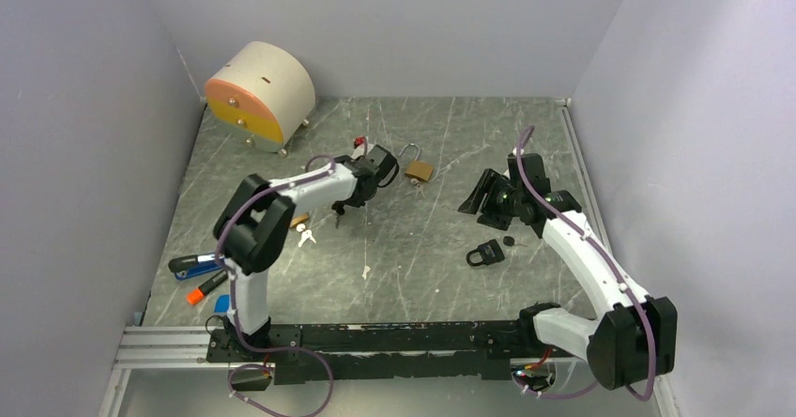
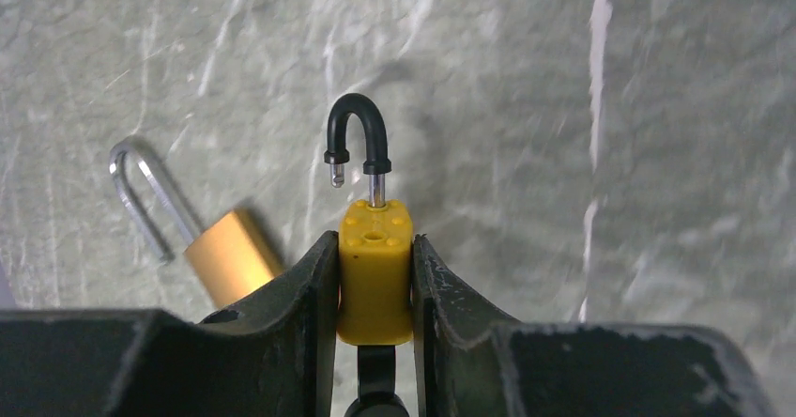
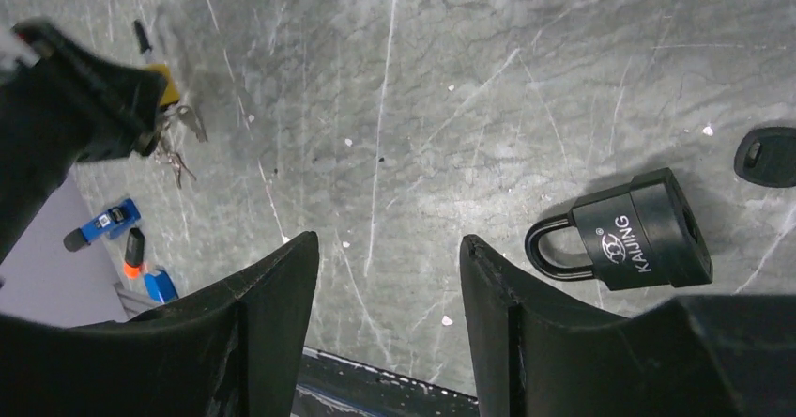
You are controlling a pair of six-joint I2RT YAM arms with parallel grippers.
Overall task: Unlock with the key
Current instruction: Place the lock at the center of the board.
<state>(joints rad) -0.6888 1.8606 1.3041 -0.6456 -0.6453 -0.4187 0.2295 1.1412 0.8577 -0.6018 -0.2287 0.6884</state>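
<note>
Your left hand point(image 2: 374, 243) is clamped on the yellow padlock point(image 2: 375, 290), whose shackle stands open.

You hold the lock over the counter point(image 2: 638, 107) with one shackle leg out of the body, and the brass padlock point(image 2: 230, 257) lies near it. Your right hand point(image 3: 387, 248) has its fingers apart and holds nothing, close to the black padlock point(image 3: 638, 234) and a black key point(image 3: 768, 154).

text: KAIJING | white letters, small emblem beside | on: black padlock point(image 3: 643, 239) face | view: right wrist
</note>
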